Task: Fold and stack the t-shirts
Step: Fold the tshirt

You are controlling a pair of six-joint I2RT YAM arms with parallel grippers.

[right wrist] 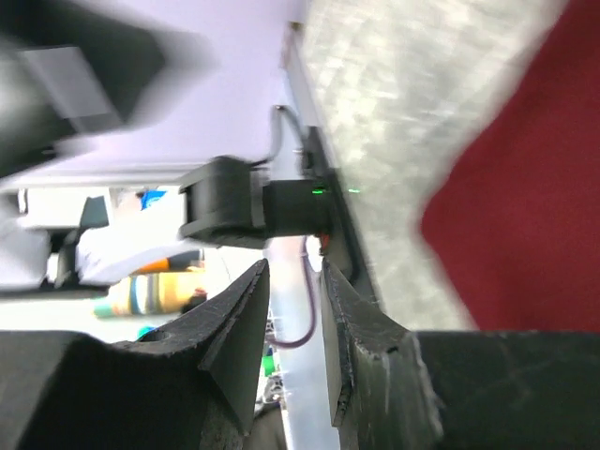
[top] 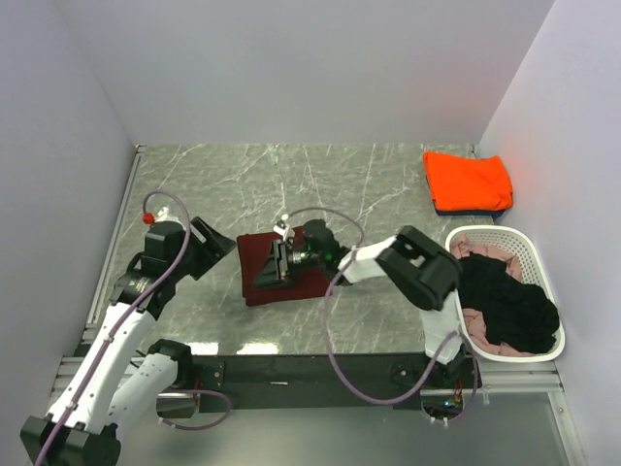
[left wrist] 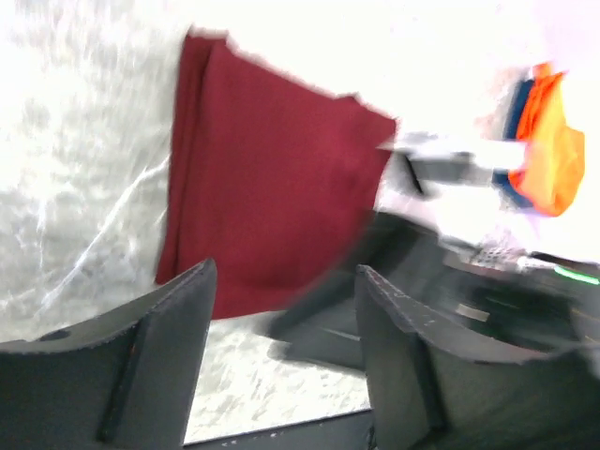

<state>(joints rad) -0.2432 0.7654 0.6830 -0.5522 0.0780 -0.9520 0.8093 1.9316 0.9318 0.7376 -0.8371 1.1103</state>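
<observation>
Top view: a maroon t-shirt [top: 277,293], folded into a soft flat rectangle, lies mid-frame on the veined grey marble table [top: 194,175], with bare stone all round it. The right gripper [top: 279,264] sits over it and the left gripper [top: 218,243] is just off its left edge. At upper right, an orange t-shirt [top: 468,178] lies folded on a dark blue one [top: 456,210].

Left wrist view: matte black left fingers [left wrist: 159,337] are spread wide with nothing between them.

Right wrist view: blurred. The right fingers [right wrist: 239,328] stand a narrow slit apart, and no cloth is seen in it.

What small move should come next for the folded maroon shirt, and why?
Probably lower the right gripper onto the maroon shirt and pinch its edge: it lies folded, that gripper hangs empty over it, and the orange shirt lies stacked at the far right corner.
</observation>
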